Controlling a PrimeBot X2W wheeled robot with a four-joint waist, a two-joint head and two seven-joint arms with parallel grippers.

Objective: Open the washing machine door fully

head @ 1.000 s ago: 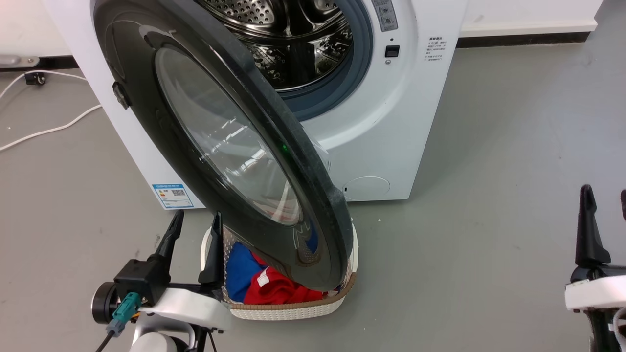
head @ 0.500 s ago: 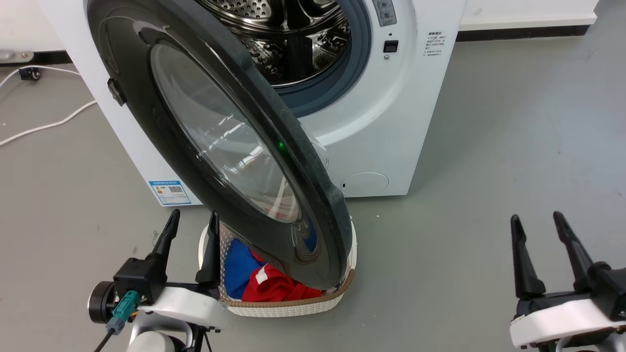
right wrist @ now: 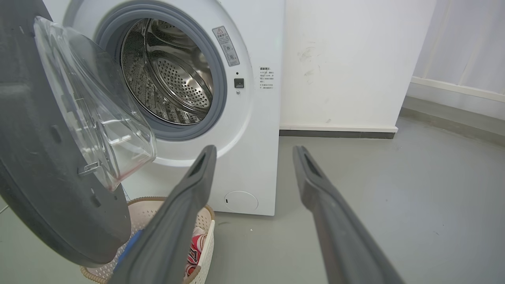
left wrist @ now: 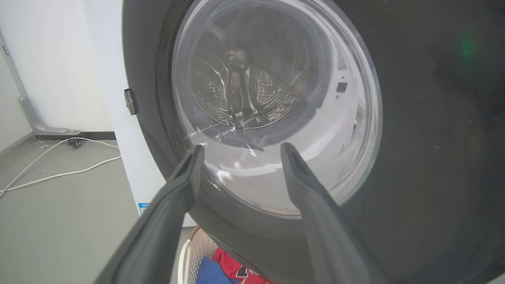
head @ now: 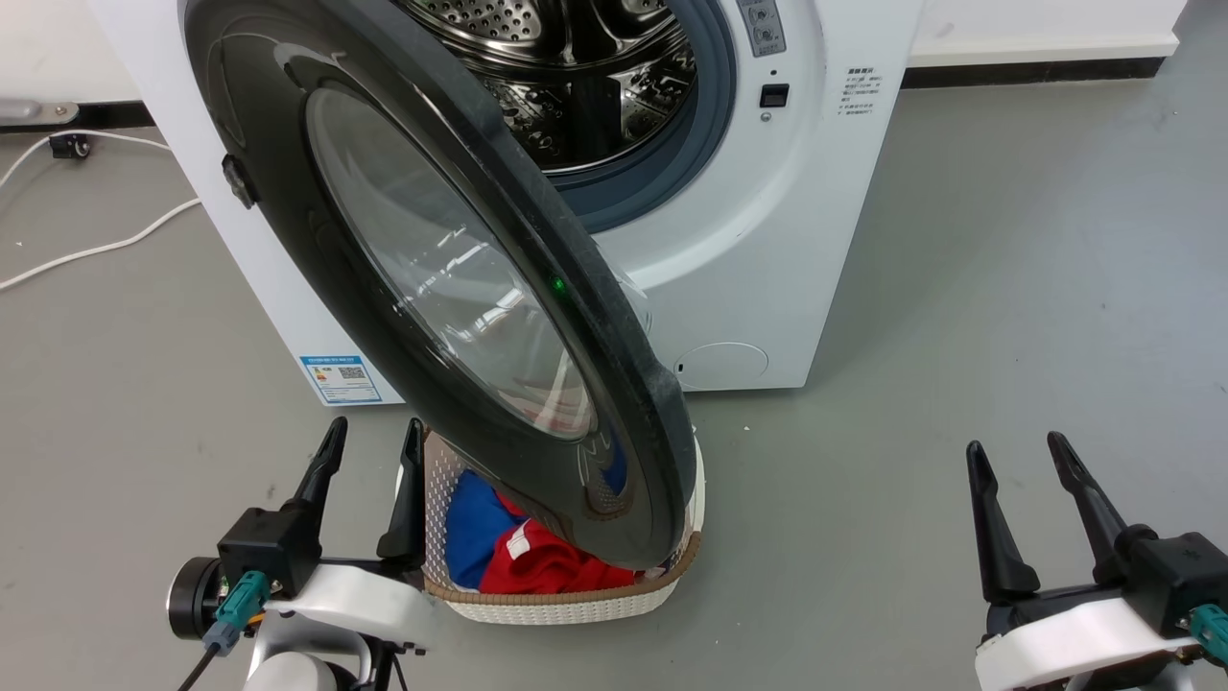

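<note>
Washing machine door [head: 441, 288]: swung partway out from washing machine [head: 767, 240] front, above laundry basket [head: 566, 605] at machine's foot. Left gripper [head: 376, 424]: fingers spread, empty, before machine, near door's outer face. Right gripper [head: 1015, 441]: fingers spread, empty, well apart from machine.

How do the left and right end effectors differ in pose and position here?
The left end effector sits by the washing machine door and laundry basket; the right end effector stands apart over the floor. The left faces the door's outside; the right faces its inside and the drum. Both are open, holding nothing.
</note>
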